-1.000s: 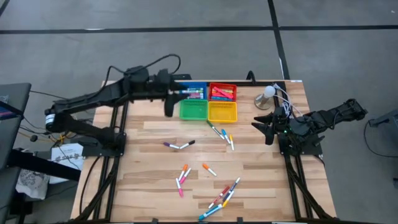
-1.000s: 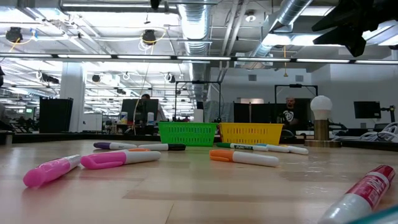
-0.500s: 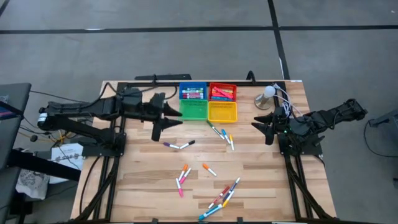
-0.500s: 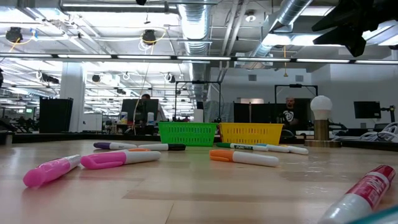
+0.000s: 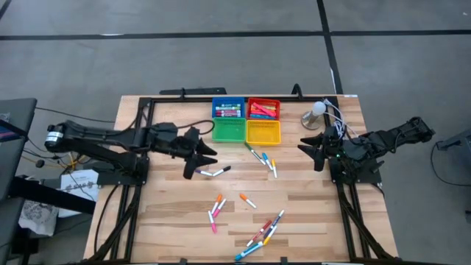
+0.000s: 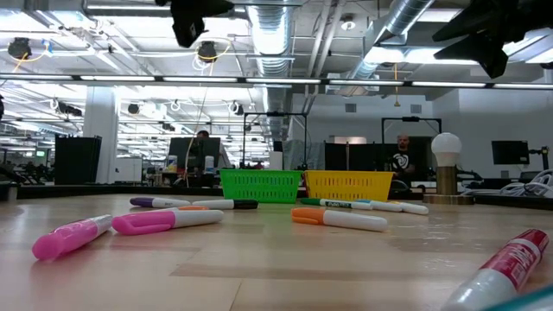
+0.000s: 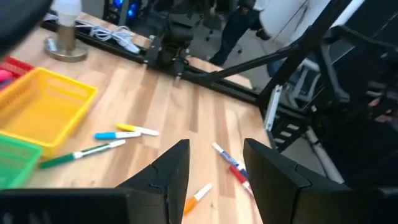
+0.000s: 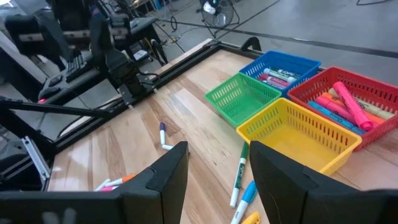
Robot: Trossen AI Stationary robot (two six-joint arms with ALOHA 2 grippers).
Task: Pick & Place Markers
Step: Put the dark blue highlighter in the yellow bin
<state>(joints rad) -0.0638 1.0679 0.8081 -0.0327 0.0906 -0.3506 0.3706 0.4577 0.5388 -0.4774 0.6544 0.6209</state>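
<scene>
Loose markers lie flat on the wooden table: a purple, white and black group [image 5: 210, 172], a cluster [image 5: 263, 158] near the yellow tray, pink and orange ones [image 5: 218, 210] and a bunch [image 5: 262, 234] by the near edge. My left gripper [image 5: 207, 156] hovers open just left of the green tray [image 5: 229, 130], above the purple and black group, holding nothing; in its wrist view [image 7: 214, 165] only table and markers show between the fingers. My right gripper [image 5: 307, 147] waits open at the right, high over the table, and is empty [image 8: 217, 163].
Four small trays stand at the far middle: blue [image 5: 228, 109] and red [image 5: 263, 108] with markers inside, green and yellow [image 5: 263, 132] in front of them. A white-bulbed lamp [image 5: 316, 112] with cables stands at the far right. Bare wood lies along the left side.
My left gripper has come away from over the blue and green trays, moving toward the near edge and down, and has rolled somewhat. It now shows at the top of the low view. Its fingers stay open. No marker has moved.
</scene>
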